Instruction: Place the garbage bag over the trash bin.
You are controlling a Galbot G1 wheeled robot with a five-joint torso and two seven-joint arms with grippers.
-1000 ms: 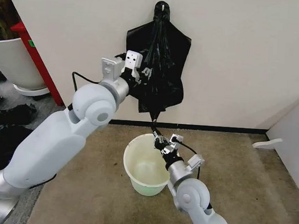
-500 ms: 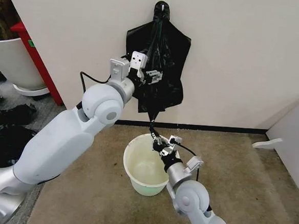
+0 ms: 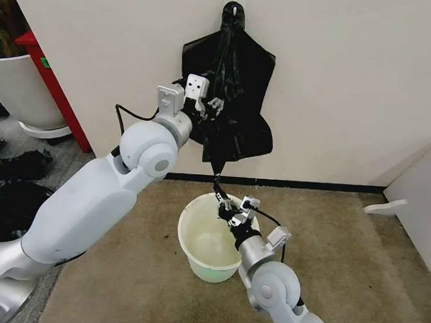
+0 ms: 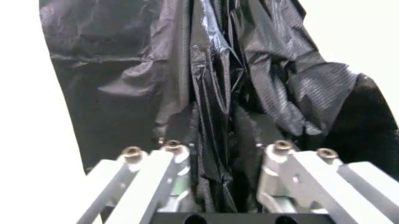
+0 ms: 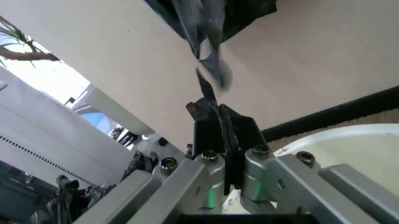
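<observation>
The garbage bag (image 3: 227,66) is a glossy black strand hanging down the middle of a flat black sheaf (image 3: 247,127) hooked on the wall. Its thin lower tip (image 5: 209,77) reaches my right gripper (image 3: 227,207), which is shut on it just above the far rim of the cream-white trash bin (image 3: 208,242). My left gripper (image 3: 213,104) is raised against the sheaf at mid height. In the left wrist view that gripper (image 4: 218,151) is open, its fingers (image 4: 163,161) on either side of the glossy strand (image 4: 212,107). The bin rim (image 5: 339,135) lies below the right gripper (image 5: 227,156).
A large white tub (image 3: 13,88) and a red post (image 3: 52,83) stand at the left, with dull black plastic heaps (image 3: 7,184) on the floor beneath. A white panel (image 3: 423,213) leans at the right. Brown floor surrounds the bin.
My left arm moved slightly, keeping its gripper at the hanging bags. The sheaf's lower right corner has flared outward. The right gripper crept slightly left, still holding the tip.
</observation>
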